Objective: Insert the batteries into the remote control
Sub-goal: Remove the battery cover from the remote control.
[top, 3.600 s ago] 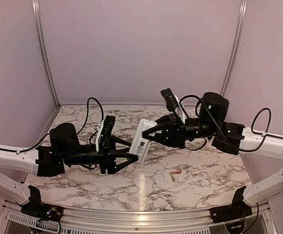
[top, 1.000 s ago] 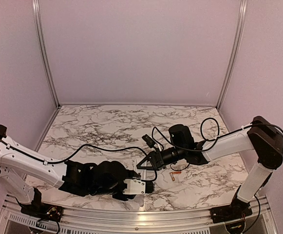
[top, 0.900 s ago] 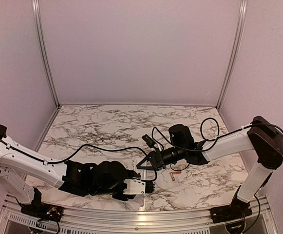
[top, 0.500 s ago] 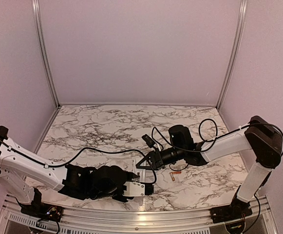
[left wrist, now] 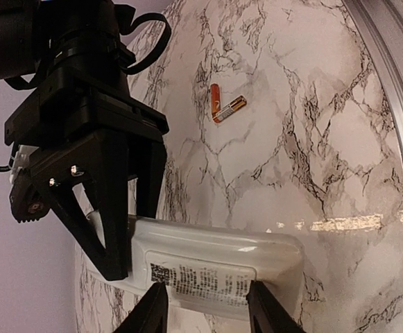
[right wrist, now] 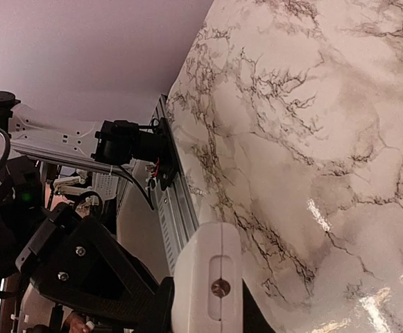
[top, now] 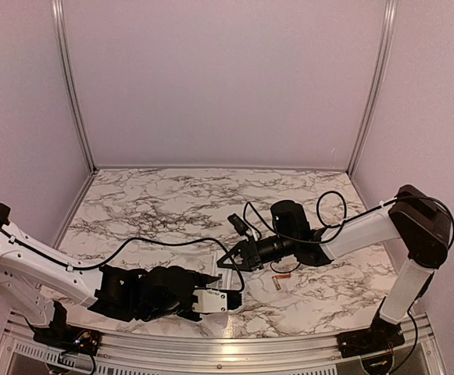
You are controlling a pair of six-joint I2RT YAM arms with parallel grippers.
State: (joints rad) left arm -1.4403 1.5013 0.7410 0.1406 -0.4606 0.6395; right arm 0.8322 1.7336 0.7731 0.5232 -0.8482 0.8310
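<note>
Remote control [left wrist: 215, 258]: white handset with its plain back facing the left wrist camera and a printed label [left wrist: 201, 281] on that face. It sits near-centre of the marble table [top: 172, 203], towards the near edge; whether it rests on the surface or hangs just above it cannot be told. Right gripper [top: 225, 262]: reaches in from the right, fingers clamped across one end of the remote control; the right wrist view shows that end face, with a small screw recess, seated between them. Left gripper [top: 233, 298]: comes in low from the near left, jaws parted partway and nothing between them; both tips stand at the long edge of the remote control on either side of the label, and whether they touch it cannot be told. Batteries [left wrist: 222, 105]: two coppery cylinders lying loose on the table right of the remote control, apart from both grippers, their ends meeting in a narrow V.
</note>
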